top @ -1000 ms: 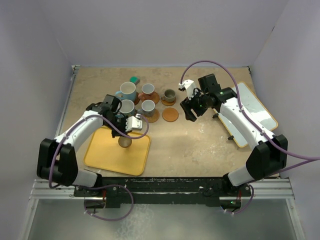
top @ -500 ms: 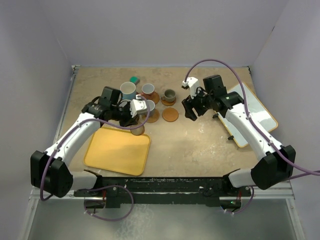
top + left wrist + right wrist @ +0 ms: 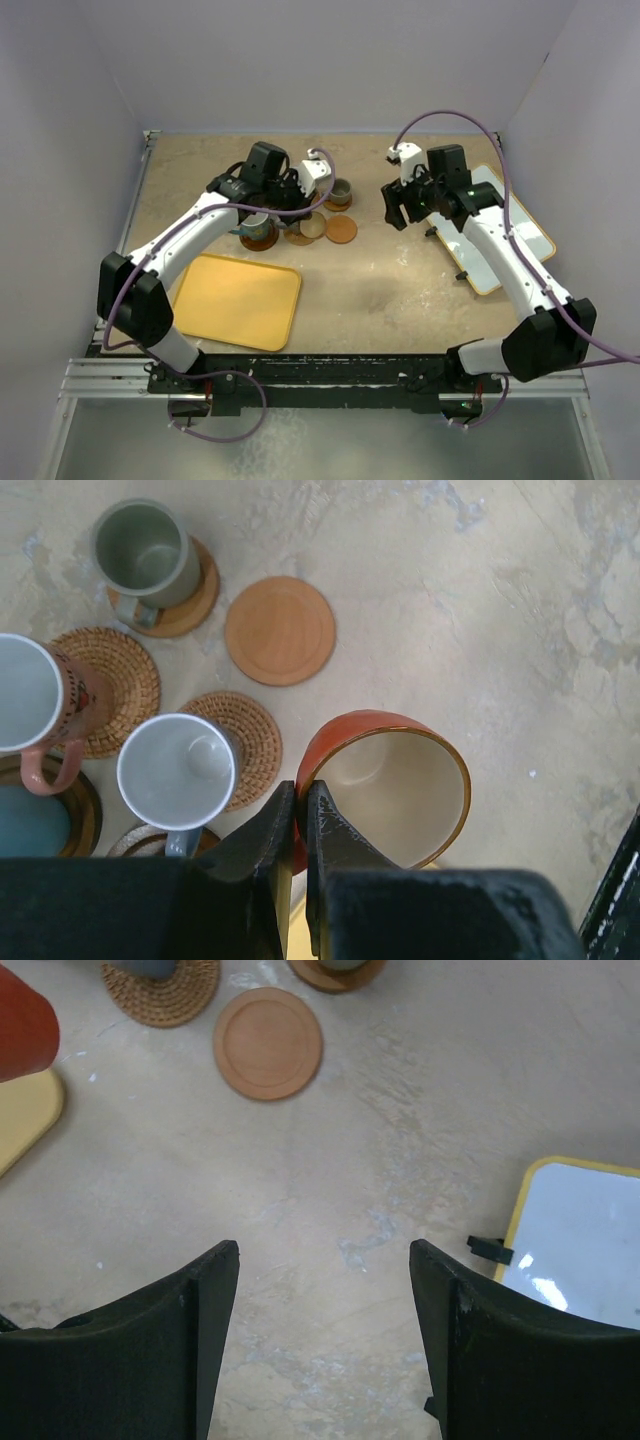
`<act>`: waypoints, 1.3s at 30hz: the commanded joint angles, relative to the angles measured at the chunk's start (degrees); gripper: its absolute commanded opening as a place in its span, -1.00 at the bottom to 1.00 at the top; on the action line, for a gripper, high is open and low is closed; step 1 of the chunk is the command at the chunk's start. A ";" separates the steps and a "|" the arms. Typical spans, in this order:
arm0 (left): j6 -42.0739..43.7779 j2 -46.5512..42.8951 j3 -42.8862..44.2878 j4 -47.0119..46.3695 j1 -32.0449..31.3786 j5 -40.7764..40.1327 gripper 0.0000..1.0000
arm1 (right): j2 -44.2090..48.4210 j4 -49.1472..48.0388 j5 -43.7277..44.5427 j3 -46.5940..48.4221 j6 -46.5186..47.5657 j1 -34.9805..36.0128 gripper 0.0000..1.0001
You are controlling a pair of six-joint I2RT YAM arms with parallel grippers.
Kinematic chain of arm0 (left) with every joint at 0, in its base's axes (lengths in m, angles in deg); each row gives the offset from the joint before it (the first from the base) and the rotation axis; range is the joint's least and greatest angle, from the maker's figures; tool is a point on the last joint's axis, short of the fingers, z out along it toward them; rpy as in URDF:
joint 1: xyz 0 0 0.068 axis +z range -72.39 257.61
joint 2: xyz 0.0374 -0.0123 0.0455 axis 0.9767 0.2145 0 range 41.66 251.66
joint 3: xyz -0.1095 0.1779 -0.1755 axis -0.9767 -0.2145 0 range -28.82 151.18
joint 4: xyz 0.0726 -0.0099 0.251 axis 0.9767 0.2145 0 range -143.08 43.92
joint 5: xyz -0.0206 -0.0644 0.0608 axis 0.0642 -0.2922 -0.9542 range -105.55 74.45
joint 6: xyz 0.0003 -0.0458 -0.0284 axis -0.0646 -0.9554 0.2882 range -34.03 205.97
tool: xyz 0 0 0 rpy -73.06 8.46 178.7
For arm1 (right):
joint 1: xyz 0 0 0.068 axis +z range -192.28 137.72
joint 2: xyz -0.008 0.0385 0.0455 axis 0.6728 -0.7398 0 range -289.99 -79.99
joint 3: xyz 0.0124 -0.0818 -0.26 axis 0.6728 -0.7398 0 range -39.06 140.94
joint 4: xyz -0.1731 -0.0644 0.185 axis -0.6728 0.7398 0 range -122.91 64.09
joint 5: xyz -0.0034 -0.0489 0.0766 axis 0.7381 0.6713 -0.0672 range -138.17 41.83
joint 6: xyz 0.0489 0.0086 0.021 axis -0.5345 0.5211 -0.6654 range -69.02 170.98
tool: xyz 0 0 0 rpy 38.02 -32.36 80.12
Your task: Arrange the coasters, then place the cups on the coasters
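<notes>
Near 1 bare coaster stand mugs (closely packed).

Soft, even light throws faint shadows on the table; the left hand is blurred close up.

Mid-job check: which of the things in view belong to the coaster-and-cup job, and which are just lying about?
Job:
- orange cup, rim pinched by the left gripper
- bare coaster
- grey-olive mug
- white mug
- woven coaster

Lying about:
- yellow tray
- white board
</notes>
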State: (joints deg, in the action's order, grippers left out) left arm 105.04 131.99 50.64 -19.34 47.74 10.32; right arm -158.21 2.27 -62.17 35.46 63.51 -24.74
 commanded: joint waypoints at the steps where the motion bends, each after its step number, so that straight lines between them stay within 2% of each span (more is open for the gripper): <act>1: -6.03 2.15 5.46 -5.19 -1.09 -3.79 -0.94 | 3.40 -3.20 1.76 -0.87 -3.13 -3.35 0.44; 11: -7.24 8.83 11.06 -7.82 -3.95 -10.67 -0.94 | 9.47 -7.96 7.42 -3.69 -6.33 -8.75 0.48; 21: -11.24 13.95 15.14 -10.60 -5.59 -14.06 -0.94 | 13.19 -10.41 9.57 -5.28 -7.00 -11.25 0.63; 23: -11.51 14.93 16.00 -11.01 -6.20 -14.89 -0.94 | 13.50 -10.70 10.03 -5.55 -7.08 -11.38 0.72; 26: -11.75 16.45 16.95 -11.70 -6.85 -15.72 -0.94 | 13.78 -11.45 13.15 -5.91 -7.67 -11.56 0.99; 39: -15.77 21.62 19.19 -11.37 -7.69 -18.22 -0.94 | 13.98 -12.70 14.61 -6.56 -7.70 -11.74 1.00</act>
State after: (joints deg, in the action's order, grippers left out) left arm 91.95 153.34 66.70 -27.87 40.33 -6.60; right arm -145.47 -7.28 -48.68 28.93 56.39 -36.31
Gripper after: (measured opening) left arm 0.037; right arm 0.998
